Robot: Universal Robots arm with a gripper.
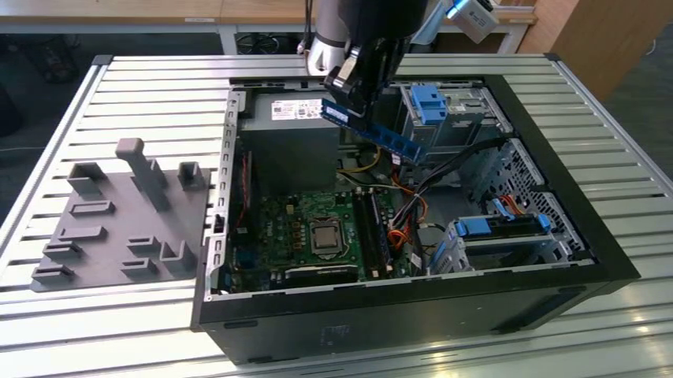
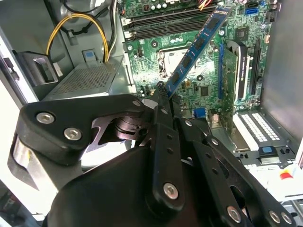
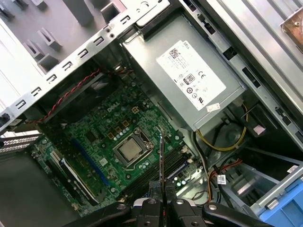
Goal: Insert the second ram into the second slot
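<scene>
Hand (image 1: 348,101) grips second ram (image 1: 392,139) (tilted); poised above open case (image 1: 421,319).

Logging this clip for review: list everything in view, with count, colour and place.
second ram: one, blue, held tilted above the open case
computer case: one, black, lying open on the table
motherboard: one, green, on the case floor
processor: one, silver, in the motherboard's socket
power supply: one, grey, inside the case beside the motherboard
drive caddies: two, blue, inside the case toward the exterior view's right
fixture tray: one, grey, on the table at the exterior view's left
table: one, silver, slatted, under everything
gripper: one, black, jaws shut on the second ram
</scene>
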